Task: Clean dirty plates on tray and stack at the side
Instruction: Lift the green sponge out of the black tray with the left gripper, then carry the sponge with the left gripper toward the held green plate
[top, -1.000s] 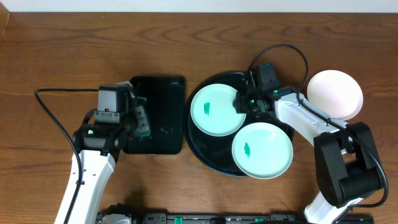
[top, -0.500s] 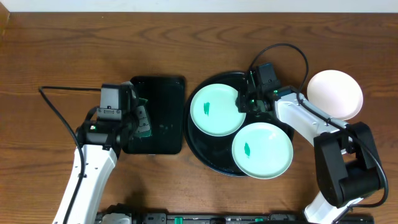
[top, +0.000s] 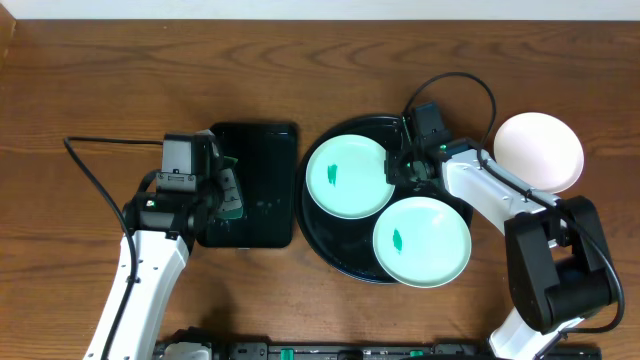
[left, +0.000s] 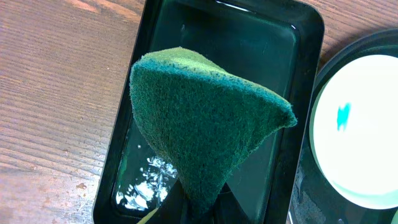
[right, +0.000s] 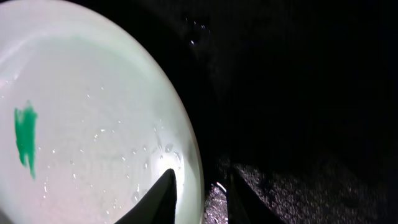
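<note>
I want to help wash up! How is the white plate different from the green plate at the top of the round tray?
The white plate is white; the green plate is pale mint. The white plate looks clean; the green plate has a green smear in its middle. The white plate sits on the table; the green plate lies on the tray, with the right gripper at its rim. Both are small and round.

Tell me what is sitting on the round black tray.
On the round tray lie a far mint plate and a near mint plate, each smeared green. The right gripper straddles the far mint plate's rim. The tray floor beneath them is hidden.
</note>
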